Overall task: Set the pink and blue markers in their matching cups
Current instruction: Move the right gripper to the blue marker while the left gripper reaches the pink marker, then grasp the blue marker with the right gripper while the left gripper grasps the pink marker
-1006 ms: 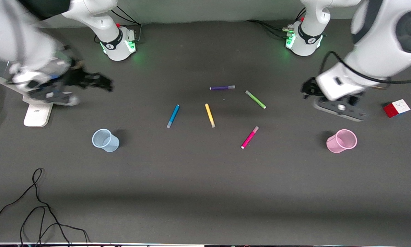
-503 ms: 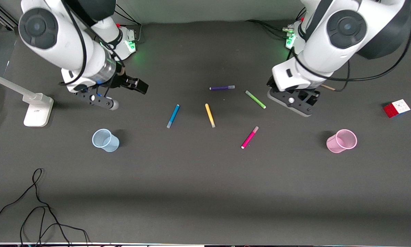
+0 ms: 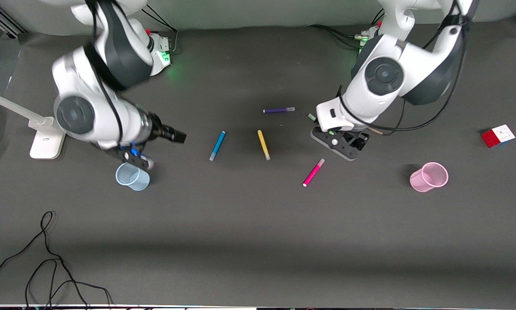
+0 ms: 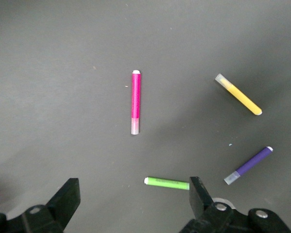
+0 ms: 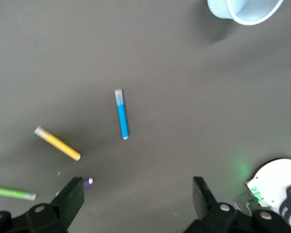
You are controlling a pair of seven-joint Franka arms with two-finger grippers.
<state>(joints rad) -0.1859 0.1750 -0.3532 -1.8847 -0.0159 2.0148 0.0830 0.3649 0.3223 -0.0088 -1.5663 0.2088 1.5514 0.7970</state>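
The left gripper [image 4: 131, 206] hangs above the green pen [image 4: 167, 183], its fingers spread wide and holding nothing. The pink marker [image 3: 313, 172] lies flat on the tabletop [image 3: 258, 241] near it, well apart from the pink cup [image 3: 429, 177] at the left arm's end. The right gripper [image 5: 138, 204] is also wide open and empty, above bare tabletop beside the blue cup [image 3: 132, 176]. The blue marker [image 3: 217, 145] lies flat between that cup and the yellow pen [image 3: 263, 144].

Yellow pen [image 3: 263, 144], purple pen [image 3: 279, 110], colour cube [image 3: 498, 135], black cable [image 3: 47, 262] lie on the table.
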